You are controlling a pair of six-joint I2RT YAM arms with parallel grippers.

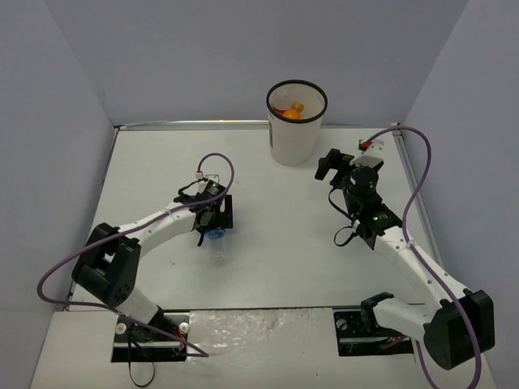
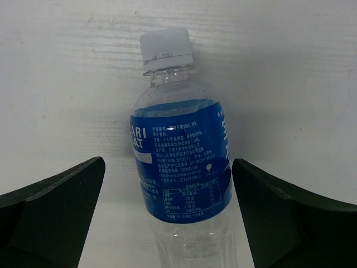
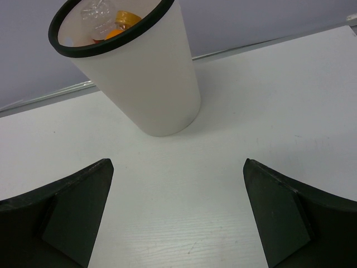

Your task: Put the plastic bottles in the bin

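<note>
Nearest the arm bases, a clear plastic bottle with a blue label and a white screw cap lies on its side on the white tabletop, left of centre. The left gripper hangs right over the bottle's far end. In the left wrist view its two dark fingers stand wide apart, one on each side of the labelled body. Bare tabletop shows between each finger and the plastic, so nothing is clamped. The cap points away from the wrist camera, and the lower body runs out of the bottom of that view.

Farther back and to the right, the right gripper sits above the tabletop, turned toward the bin. Its fingers are also spread wide, with only bare white tabletop between them.

Beyond it, at the far edge of the tabletop near the back wall, stands the tall white tapered bin with a thin black rim. It is upright and well apart from both grippers. Inside, a short orange bottle lies against the wall. From the right wrist view, part of a clear plastic bottle is visible beside the orange one, and a small patch of red shows below them that is too small to identify.
</note>
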